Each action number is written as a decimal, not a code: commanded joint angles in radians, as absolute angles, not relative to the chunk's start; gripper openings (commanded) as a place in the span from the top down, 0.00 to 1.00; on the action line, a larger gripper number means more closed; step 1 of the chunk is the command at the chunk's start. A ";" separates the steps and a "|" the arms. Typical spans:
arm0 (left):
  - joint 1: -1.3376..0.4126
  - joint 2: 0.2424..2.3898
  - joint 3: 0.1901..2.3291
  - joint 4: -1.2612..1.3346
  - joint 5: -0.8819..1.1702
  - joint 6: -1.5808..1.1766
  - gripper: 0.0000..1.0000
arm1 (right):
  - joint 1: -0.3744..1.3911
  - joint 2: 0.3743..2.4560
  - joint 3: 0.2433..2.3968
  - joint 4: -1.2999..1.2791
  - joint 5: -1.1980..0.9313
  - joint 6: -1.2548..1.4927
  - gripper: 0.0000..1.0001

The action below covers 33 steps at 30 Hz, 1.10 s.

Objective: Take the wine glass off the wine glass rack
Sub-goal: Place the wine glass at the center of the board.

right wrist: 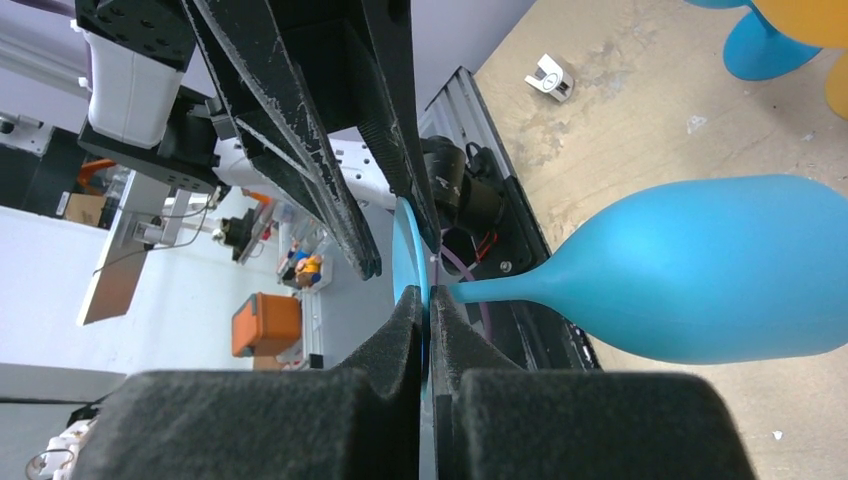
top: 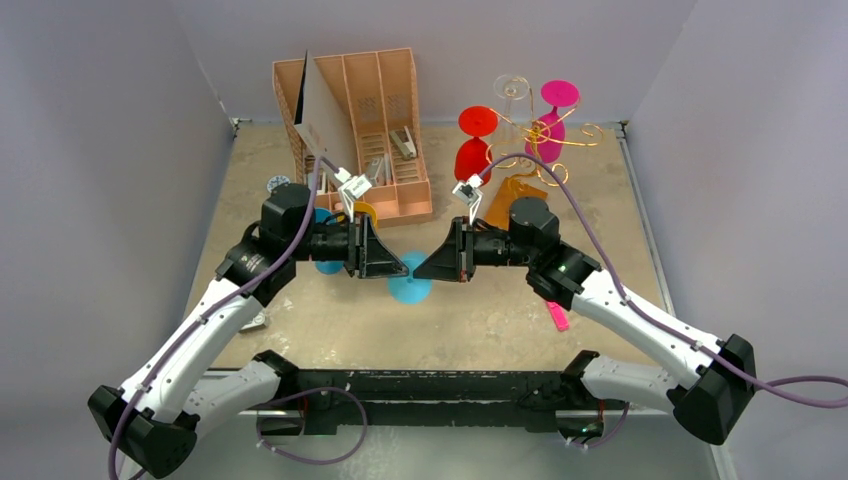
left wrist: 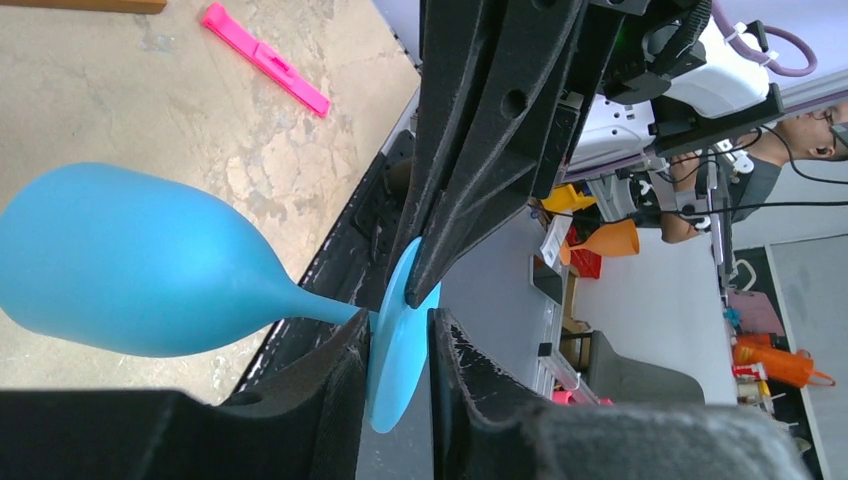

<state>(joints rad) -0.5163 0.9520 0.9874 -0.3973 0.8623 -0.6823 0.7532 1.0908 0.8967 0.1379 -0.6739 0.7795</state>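
Observation:
A blue wine glass (top: 410,290) hangs foot-up, bowl-down between my two grippers, above the table's middle. Its bowl shows in the left wrist view (left wrist: 130,265) and the right wrist view (right wrist: 720,270). My right gripper (right wrist: 425,300) is shut on the rim of the glass's flat foot. My left gripper (left wrist: 400,320) straddles the opposite rim with its jaws apart: one finger touches the foot, the other stands clear of it. The wine glass rack (top: 545,135), gold wire on a wooden base, stands at the back right. A red (top: 477,145), a magenta (top: 553,115) and a clear glass (top: 512,95) are on it.
A pink-tan file organiser (top: 350,130) stands at the back left. Another blue glass (top: 328,265) and a yellow one (top: 365,212) sit under the left arm. A pink tool (top: 557,316) lies near the right arm. A small white clip (right wrist: 551,76) lies at the front left.

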 commanded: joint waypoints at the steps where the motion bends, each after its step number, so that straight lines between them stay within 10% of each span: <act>1: -0.517 0.952 1.034 -0.399 0.918 -0.660 0.74 | 0.753 1.076 0.886 0.217 -0.639 0.803 1.00; 10: -0.517 0.950 1.023 -0.403 0.866 -0.670 1.00 | 0.755 1.004 0.822 0.300 -0.619 0.812 0.99; 17: -0.517 0.908 1.050 -0.434 0.752 -0.650 1.00 | 0.753 0.983 0.798 0.315 -0.661 0.804 0.61; 22: -0.517 0.900 1.030 -0.384 0.730 -0.684 1.00 | 0.754 1.003 0.768 0.348 -0.762 0.809 0.51; 33: -0.517 0.877 1.007 -0.304 0.729 -0.708 1.00 | 0.754 1.082 0.698 0.671 -0.747 0.968 0.76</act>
<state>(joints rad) -0.5190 0.9016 1.0031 -0.3752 0.7322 -0.6960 0.7544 1.0813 0.7029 0.4828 -0.7525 0.9230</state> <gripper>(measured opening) 0.009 0.291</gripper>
